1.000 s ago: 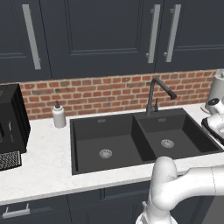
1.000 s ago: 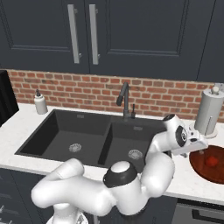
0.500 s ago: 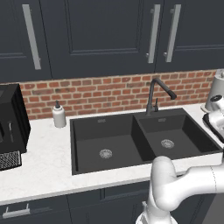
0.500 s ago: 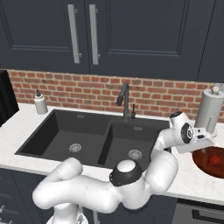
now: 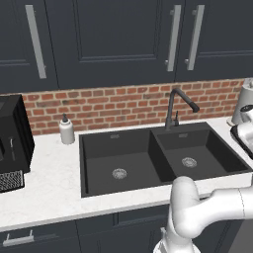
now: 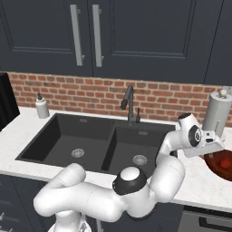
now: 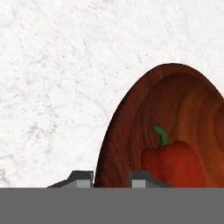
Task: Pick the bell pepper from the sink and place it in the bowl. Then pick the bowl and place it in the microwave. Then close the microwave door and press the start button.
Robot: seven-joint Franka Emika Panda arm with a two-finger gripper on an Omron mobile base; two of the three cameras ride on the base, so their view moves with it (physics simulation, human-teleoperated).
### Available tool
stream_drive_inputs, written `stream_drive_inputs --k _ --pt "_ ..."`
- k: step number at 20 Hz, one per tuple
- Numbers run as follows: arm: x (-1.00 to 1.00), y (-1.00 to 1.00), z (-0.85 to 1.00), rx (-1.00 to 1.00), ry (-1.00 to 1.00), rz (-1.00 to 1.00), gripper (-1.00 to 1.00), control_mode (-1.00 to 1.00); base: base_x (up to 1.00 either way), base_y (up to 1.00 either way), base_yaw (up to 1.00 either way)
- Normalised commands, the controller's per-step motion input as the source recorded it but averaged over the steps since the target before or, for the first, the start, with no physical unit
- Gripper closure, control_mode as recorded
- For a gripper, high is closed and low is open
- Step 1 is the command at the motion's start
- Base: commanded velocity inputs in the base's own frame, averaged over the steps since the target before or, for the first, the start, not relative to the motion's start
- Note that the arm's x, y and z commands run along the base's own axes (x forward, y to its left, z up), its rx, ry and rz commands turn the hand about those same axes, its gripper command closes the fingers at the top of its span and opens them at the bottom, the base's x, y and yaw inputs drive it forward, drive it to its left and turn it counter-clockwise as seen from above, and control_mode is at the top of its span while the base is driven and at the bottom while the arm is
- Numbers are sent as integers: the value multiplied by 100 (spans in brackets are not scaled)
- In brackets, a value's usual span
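arm rises from the base, bends back across the front of the sink point(image 6: 90, 140) and reaches right, wrist ending over the counter point(image 6: 199, 181) beside the right basin. hand tilts down over the far left rim of the bowl point(image 6: 222, 164).

hand view: claw point(image 7: 113, 177) sits at the bowl's point(image 7: 131, 127) rim, one tip outside the wall, the other just inside it. the fingers point(image 7: 83, 178) straddle the rim; can't tell if they actually pinch it.

bell pepper point(image 7: 175, 164) lies inside the bowl, green stem up, close to the inner tip. the bowl is over the white marble counter point(image 7: 52, 78), right of the sink.

counts:
- one bowl, one bell pepper
- one sink point(image 5: 158, 158), two basins, two round drains, one arched faucet point(image 5: 179, 106)
- one soap dispenser point(image 5: 66, 130) on the counter left of the sink
- one paper towel roll point(image 6: 216, 113) upright by the brick wall, behind the bowl
- one black appliance point(image 5: 12, 141) at the far left
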Motion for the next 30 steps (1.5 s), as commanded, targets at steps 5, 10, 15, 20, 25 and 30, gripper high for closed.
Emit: stream_drive_inputs --k 5,10,15,20,25,30 --pt "-51 37 1 -9 -41 9 100 -100 0 0 0" --pt "-36 31 5 -13 -39 14 100 -100 0 0 0" --pt "-42 35 69 -21 -2 19 100 -100 0 0 0" --pt "-34 49 96 -25 23 24 100 -100 0 0 0" --pt "-33 39 78 -12 26 32 100 -100 0 0 0" --pt "-38 36 67 -4 22 34 100 -100 0 0 0"
